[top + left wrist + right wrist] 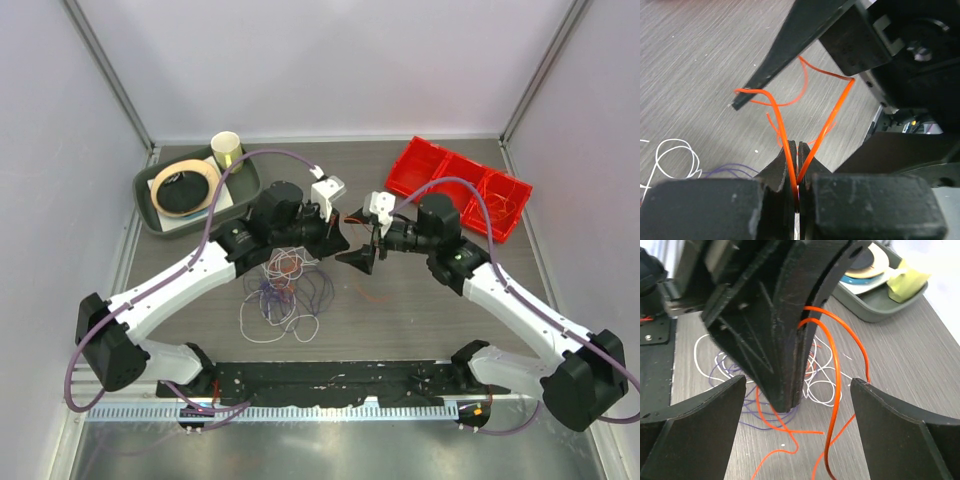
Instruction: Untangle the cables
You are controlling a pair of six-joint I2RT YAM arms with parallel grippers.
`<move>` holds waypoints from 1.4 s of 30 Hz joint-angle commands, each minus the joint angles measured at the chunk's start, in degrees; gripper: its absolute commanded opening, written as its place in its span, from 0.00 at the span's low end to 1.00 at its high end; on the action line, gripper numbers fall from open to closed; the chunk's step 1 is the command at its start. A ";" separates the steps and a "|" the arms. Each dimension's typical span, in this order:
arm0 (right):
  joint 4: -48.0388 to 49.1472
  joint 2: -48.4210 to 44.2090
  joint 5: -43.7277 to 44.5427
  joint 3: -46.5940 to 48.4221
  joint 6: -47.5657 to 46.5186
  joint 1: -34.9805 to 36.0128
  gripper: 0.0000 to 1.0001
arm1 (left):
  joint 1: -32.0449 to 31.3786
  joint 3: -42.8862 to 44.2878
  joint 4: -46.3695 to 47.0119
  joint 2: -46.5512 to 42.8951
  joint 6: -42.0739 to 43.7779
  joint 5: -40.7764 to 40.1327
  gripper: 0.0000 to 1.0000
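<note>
The cables (285, 290) lie in a loose tangle of white, purple and orange-red loops on the table, below my left wrist. My left gripper (340, 243) (797, 144) is shut on the orange-red cable (832, 115), both strands rising in a V from its jaws. My right gripper (366, 248) (799, 382) faces it with fingers wide open, straddling the left gripper's closed tips. The orange-red cable (835, 365) arcs over and touches the right fingertip (867, 385), and hangs clear of the other fingertip (735, 102). White cable (822, 390) and purple cable (725, 372) lie on the table beneath.
A grey tray (160, 210) with tape rolls and a pale cup (227, 150) sits at the back left. A red compartment bin (458, 185) stands at the back right. The black base plate (330, 380) runs along the near edge. Enclosure walls surround the table.
</note>
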 commanded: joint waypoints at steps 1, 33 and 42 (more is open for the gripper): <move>2.89 -0.49 10.61 -0.42 1.32 2.34 0.91 | -0.65 1.60 4.02 -0.79 -2.45 2.29 0.00; 3.60 -4.27 31.33 -5.43 12.55 3.93 0.01 | -1.44 -0.59 5.42 -5.54 -13.18 -3.69 1.00; -7.12 -3.75 50.59 2.90 18.81 1.65 0.01 | -1.53 -5.24 4.38 -11.33 -12.39 -11.31 1.00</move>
